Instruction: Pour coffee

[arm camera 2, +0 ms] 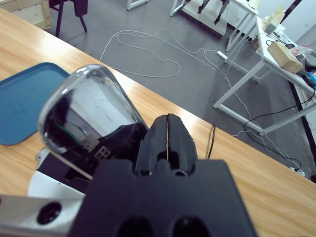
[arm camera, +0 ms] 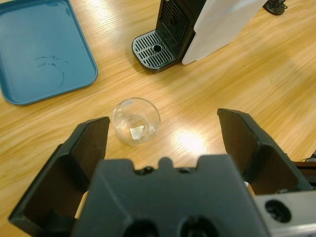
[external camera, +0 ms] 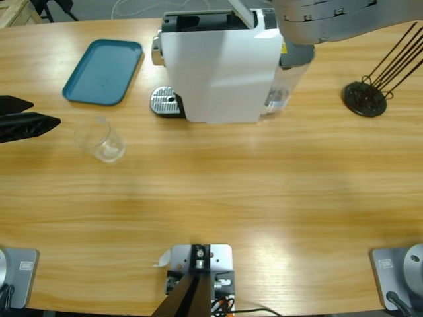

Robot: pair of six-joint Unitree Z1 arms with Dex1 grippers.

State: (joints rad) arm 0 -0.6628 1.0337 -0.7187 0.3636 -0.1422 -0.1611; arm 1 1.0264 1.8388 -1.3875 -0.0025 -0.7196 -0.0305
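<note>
The left hand is standing wide open, its two black jaws spread far apart and holding nothing. In the left wrist view a small clear glass is sitting upright on the desk just ahead of the hand, a little toward the left jaw and not touching either one. In the high view the same hand is showing at the left edge of the frame, with the glass just to its right, apart from it.

The right hand is pressed together, its jaws meeting along a thin seam with nothing seen between them. It is hanging over the top of the coffee machine, right beside the machine's shiny chrome lever, which is raised; whether the hand is touching the lever cannot be told. In the high view the silver arm is reaching in from the upper right corner over the white machine.

The machine is standing at the upper middle of the desk, its drip grille on its left side, well apart from the glass. A blue tray is lying in the upper left. A black wire stand is sitting at the upper right.
</note>
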